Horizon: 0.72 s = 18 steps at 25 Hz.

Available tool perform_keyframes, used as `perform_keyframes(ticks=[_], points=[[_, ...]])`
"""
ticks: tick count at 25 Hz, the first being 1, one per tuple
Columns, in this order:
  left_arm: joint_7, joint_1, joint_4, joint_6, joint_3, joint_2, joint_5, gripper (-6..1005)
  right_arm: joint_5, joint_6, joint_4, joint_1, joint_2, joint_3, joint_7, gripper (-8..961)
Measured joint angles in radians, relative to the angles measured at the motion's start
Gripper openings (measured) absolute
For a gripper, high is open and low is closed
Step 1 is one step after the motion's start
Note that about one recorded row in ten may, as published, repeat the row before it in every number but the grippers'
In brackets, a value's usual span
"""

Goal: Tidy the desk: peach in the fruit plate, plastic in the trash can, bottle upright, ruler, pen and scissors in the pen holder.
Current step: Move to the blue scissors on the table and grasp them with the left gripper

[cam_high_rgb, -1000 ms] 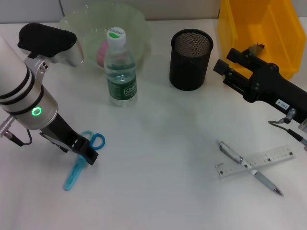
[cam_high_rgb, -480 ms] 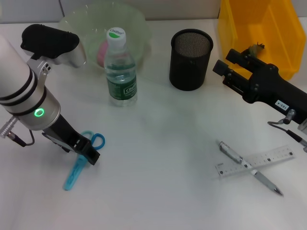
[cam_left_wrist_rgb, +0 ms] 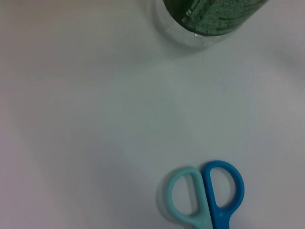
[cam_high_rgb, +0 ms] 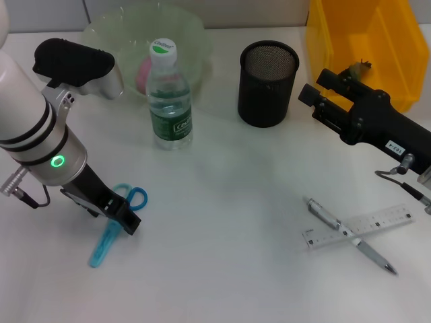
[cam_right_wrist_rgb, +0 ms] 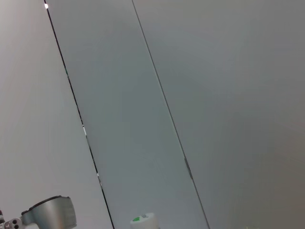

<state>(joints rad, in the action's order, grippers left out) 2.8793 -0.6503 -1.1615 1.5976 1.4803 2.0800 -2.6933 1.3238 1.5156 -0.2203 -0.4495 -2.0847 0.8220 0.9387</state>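
- Blue-and-teal scissors flat on the white desk at the near left, handle loops toward the bottle, blades pointing to the near edge.
- Left gripper down on the scissors just below the loops; fingers hidden, so spread or pinching cannot be told.
- Loops alone visible in the left wrist view, lying side by side and bare of any finger.
- Water bottle upright, white cap on, just in front of the pale green fruit plate.
- Pink peach inside the plate, partly hidden behind the bottle.
- Black mesh pen holder upright near the far middle, beside the yellow trash can.
- Ruler and pen crossed, touching, at the near right.
- Right gripper raised near the trash can, well apart from ruler and pen; fingers part open.
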Motion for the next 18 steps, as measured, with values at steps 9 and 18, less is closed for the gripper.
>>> perform_keyframes(ticks=[9,18], points=[[0.000,-0.003,0.002,-0.004,0.002,0.000,0.001,785,-0.006,0.000,-0.001,0.000,0.000,0.000,-0.003,575],[-0.001,-0.013,0.002,-0.004,0.009,0.000,0.001,758,-0.008,-0.001,-0.001,-0.001,0.000,0.000,-0.004,575]])
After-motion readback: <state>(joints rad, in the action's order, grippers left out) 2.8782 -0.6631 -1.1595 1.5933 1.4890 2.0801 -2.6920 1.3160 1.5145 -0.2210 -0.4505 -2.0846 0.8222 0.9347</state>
